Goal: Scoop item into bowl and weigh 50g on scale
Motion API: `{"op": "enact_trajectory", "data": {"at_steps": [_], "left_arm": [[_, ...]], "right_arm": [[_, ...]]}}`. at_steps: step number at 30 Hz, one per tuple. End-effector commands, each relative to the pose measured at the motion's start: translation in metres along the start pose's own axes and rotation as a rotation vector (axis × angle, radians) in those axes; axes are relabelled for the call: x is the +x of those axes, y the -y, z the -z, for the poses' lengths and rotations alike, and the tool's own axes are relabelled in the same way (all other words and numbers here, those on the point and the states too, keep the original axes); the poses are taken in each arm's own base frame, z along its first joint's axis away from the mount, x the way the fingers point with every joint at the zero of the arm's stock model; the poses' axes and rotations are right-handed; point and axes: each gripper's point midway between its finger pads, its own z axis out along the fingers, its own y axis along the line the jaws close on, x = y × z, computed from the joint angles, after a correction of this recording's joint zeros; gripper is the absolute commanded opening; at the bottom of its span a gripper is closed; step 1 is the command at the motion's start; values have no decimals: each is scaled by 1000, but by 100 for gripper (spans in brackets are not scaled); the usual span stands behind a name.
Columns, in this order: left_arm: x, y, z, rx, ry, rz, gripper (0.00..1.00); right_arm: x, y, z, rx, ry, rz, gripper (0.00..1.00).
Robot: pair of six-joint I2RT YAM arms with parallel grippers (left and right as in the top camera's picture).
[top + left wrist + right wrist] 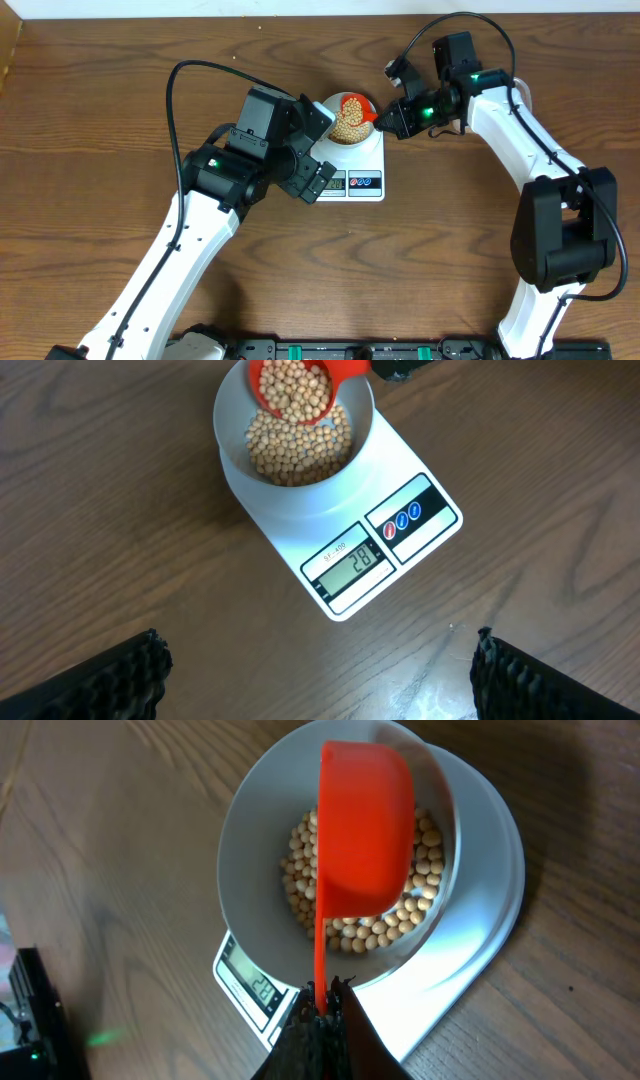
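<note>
The pale bowl [328, 108] [232, 420] [250, 840] sits on the white scale [368, 158] [415, 465] [490, 890], whose display [345, 563] reads 28. Tan beans [345, 128] [300, 452] [425, 870] cover the bowl's bottom. An orange scoop [356, 104] [345, 370] [365, 830] hangs tilted over the bowl with beans still inside it. My right gripper [386, 118] [325, 995] is shut on the scoop's thin handle. My left gripper [320, 150] [320, 655] stands wide open above the scale's left edge, holding nothing.
The wooden table [90, 120] ends at a pale wall along the top of the overhead view. A black rail [330, 350] runs along the near edge. Black cables [200, 70] arc above both arms.
</note>
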Motion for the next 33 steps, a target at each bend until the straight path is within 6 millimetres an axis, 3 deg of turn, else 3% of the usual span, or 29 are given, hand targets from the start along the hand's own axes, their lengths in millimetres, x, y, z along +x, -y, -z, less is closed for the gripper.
{"op": "enact_trajectory", "data": {"at_steps": [1,33], "left_arm": [[-1,1,0,9,3,4,98],[-1,1,0,9,3,4,98]], "right_arm": [[-11,-14,14,6,38,76,1],[-13,-26,18,71,24,187,1]]}}
